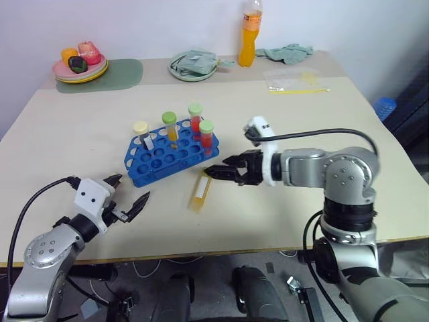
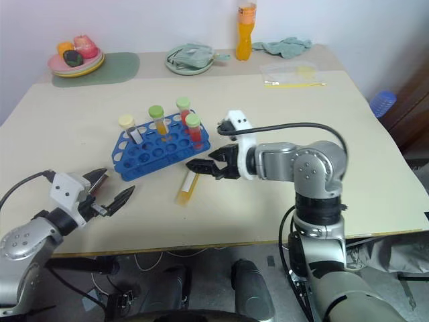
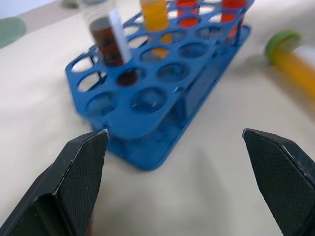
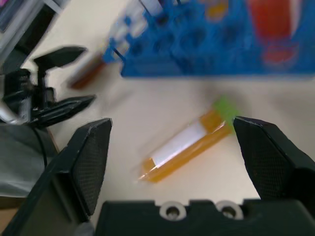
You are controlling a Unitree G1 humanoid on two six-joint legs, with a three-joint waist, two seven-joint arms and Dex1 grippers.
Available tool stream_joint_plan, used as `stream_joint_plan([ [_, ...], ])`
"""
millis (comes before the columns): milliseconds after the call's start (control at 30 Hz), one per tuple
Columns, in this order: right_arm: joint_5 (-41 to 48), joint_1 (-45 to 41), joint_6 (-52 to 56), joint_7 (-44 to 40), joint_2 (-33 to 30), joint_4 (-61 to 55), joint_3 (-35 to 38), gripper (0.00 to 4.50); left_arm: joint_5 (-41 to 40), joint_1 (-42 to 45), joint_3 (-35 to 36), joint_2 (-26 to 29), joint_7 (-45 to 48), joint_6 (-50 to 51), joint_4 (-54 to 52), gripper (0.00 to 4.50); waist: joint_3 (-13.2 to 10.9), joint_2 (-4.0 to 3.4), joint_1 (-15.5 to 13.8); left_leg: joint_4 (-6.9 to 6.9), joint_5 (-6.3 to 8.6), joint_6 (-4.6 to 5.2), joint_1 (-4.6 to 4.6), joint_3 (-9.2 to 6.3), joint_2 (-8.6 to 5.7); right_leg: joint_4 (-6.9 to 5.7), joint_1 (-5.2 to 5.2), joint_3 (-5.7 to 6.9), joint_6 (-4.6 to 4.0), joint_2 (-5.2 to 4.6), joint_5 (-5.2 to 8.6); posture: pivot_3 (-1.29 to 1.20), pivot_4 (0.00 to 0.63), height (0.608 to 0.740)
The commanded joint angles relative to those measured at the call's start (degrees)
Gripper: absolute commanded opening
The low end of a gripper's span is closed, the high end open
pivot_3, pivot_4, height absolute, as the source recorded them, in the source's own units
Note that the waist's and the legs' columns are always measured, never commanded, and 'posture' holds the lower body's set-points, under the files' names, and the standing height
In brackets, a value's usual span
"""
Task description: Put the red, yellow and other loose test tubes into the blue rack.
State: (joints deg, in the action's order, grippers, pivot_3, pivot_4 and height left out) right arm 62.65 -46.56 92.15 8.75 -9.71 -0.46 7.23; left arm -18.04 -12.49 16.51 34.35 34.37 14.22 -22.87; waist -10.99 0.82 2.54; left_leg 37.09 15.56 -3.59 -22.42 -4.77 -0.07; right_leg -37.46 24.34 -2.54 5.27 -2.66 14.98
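One yellow tube (image 1: 200,192) lies just beneath the open right tool (image 1: 218,170).

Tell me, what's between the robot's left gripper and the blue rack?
Nothing. Just bare table between the open left gripper and the blue rack, seen clearly in the left wrist view.

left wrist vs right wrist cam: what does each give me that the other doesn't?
Left wrist adds: the open left gripper up close, and the dark tube and the yellow tube standing in the rack.
Right wrist adds: the open right gripper, the left gripper seen from across the table, and the loose yellow tube at full length, lying flat with its white label up.
Shared: the blue rack, a red tube standing in it, and the loose tube's green cap.
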Motion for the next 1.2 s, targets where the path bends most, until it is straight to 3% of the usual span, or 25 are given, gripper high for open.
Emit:
stream_joint_plan([
  [33, 15.0, -5.9, 0.3, 24.5, 2.2, 11.3, 3.9, 4.32, -0.4, -0.1, 0.6, 1.1, 1.9, -1.6, -1.1, 4.5, 0.0, -0.01, 0.1, 0.0, 0.0, 0.0, 0.0, 0.01, 0.0, 0.0, 0.0, 0.0, 0.0, -0.02, 0.0, 0.0, 0.15, 0.74],
  [100, 25.0, -7.5, -1.9, 39.8, 4.4, 15.1, 4.0, 4.32, -0.5, -0.9, 0.9, 1.1, 2.4, -1.7, -1.7, 4.5, 0.0, -0.01, 0.1, -0.01, 0.0, 0.0, -0.01, 0.01, 0.0, 0.01, 0.02, -0.01, 0.01, -0.01, -0.01, 0.0, 0.15, 0.74],
  [200, 47.5, -5.2, -15.5, 63.3, 4.2, 12.3, -4.9, 4.32, 0.0, -1.9, 1.4, 0.7, 2.2, -1.7, -2.5, 4.5, 0.0, -0.02, 0.2, -0.07, 0.03, 0.05, 0.0, -0.02, 0.06, 0.0, 0.04, 0.0, 0.01, 0.03, 0.0, 0.0, 0.15, 0.74],
  [367, 50.3, -3.6, -21.5, 78.5, 10.9, 8.4, -5.3, 4.32, 0.2, -4.3, 1.5, -0.2, 1.2, -1.3, -5.1, 4.5, 0.0, -0.03, 1.3, -0.06, 0.04, 0.08, -0.02, -0.02, 0.08, 0.0, 0.05, -0.01, 0.02, 0.06, 0.0, 0.0, 0.15, 0.74],
  [500, 50.3, -1.3, -21.2, 83.4, 11.8, 8.7, -6.2, 4.32, 0.3, -4.6, 1.4, -0.5, 0.8, -1.0, -5.6, 4.5, 0.0, -0.01, 1.3, -0.04, 0.04, 0.08, -0.01, -0.04, 0.08, -0.01, 0.04, 0.0, 0.02, 0.08, 0.0, 0.0, 0.15, 0.74],
  [700, 50.3, 1.0, -22.9, 83.7, 10.8, 9.6, -8.9, 4.32, 0.4, -4.1, 1.2, -0.6, 0.4, -0.8, -5.5, 4.5, 0.0, -0.04, 1.6, -0.06, 0.04, 0.08, 0.0, -0.03, 0.11, 0.0, 0.04, -0.01, 0.01, 0.14, 0.01, 0.0, 0.15, 0.74],
  [1167, 50.3, -2.4, -24.7, 83.7, 11.4, 15.2, -9.5, 4.32, 0.4, -4.4, 0.8, -0.8, 0.2, -0.6, -6.0, 4.5, 0.0, -0.04, 1.5, -0.08, 0.04, 0.09, 0.01, -0.02, 0.13, 0.01, 0.05, -0.01, 0.0, 0.16, 0.01, 0.0, 0.15, 0.74],
  [1200, 50.3, -2.9, -24.9, 83.4, 11.1, 15.8, -9.6, 4.08, 0.5, -4.5, 0.7, -0.9, 0.1, -0.5, -6.1, 4.5, 0.0, -0.04, 1.5, -0.07, 0.04, 0.09, 0.01, -0.02, 0.13, 0.01, 0.05, -0.01, 0.0, 0.16, 0.01, 0.0, 0.15, 0.74],
])
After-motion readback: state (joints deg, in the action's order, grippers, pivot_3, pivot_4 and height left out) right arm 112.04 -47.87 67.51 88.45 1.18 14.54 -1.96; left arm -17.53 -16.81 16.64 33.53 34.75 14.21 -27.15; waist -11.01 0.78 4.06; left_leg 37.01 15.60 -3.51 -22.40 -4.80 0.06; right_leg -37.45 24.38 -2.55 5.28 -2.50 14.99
